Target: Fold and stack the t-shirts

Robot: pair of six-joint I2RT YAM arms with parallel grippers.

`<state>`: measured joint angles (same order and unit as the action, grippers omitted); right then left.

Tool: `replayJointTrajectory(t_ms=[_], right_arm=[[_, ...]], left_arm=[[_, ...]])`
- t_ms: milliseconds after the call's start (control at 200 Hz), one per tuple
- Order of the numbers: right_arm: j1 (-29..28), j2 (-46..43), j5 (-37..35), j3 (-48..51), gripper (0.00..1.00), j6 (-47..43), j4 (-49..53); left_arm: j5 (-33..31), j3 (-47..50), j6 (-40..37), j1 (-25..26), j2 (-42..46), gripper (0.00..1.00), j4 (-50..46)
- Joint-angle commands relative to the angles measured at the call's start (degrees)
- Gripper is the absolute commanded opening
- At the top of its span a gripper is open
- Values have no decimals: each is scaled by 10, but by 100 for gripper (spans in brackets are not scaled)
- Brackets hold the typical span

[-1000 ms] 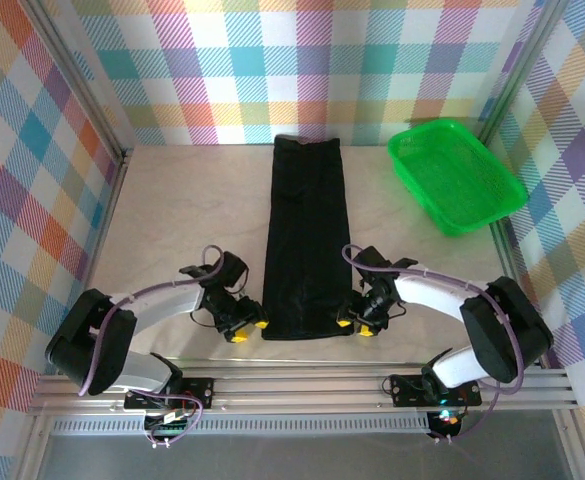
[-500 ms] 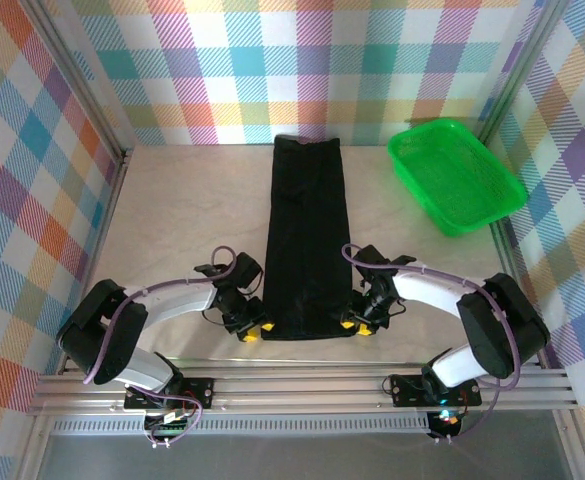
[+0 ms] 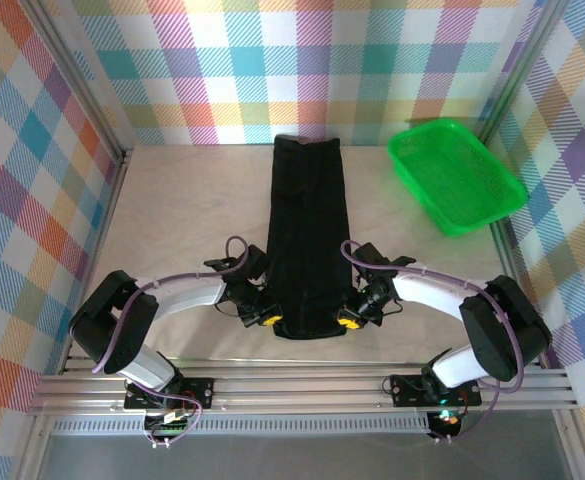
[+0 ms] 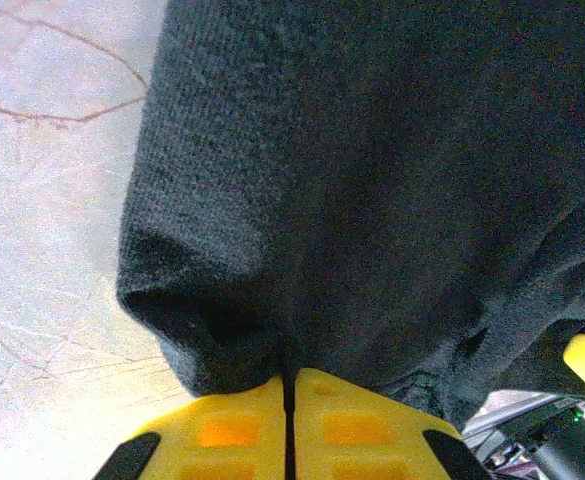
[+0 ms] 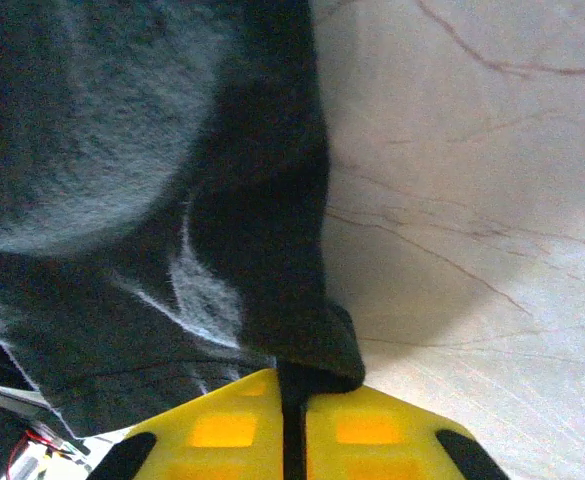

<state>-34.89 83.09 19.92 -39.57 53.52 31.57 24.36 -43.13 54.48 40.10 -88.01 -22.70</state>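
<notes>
Top external view: my left gripper and right gripper each pinched tight on near corners of t-shirt, a long strip on table. Guessing that's so the hem lifts evenly for the fold.

Top camera: high, looking down. Wrist cameras: very close, seemingly downward; all share t-shirt near end.

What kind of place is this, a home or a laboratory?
Most likely a robot test booth, not a home: colourful checked wall panels enclose a pale marble-look table, and two black-and-white robot arms are bolted to an aluminium rail at its near edge.
</notes>
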Motion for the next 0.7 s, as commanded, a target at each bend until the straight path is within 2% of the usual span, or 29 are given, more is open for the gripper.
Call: replayJointTrajectory(t_ms=[0, 115, 350, 595, 695], right_arm=[[-2, -14, -21, -9, 4, 0, 44], [-3, -32, -18, 4, 0, -8, 74], [-11, -67, 16, 38, 0, -4, 70], [-4, -100, -12, -28, 0, 2, 124], [12, -96, -25, -75, 0, -4, 139]], left_arm=[[-7, 12, -22, 7, 23, 5, -48], [-1, 31, -37, 7, 47, 2, -81], [27, 60, -36, 7, 75, 0, -74], [-12, 21, 17, 4, 144, 0, -82], [-24, -6, 36, -13, 152, 0, -71]])
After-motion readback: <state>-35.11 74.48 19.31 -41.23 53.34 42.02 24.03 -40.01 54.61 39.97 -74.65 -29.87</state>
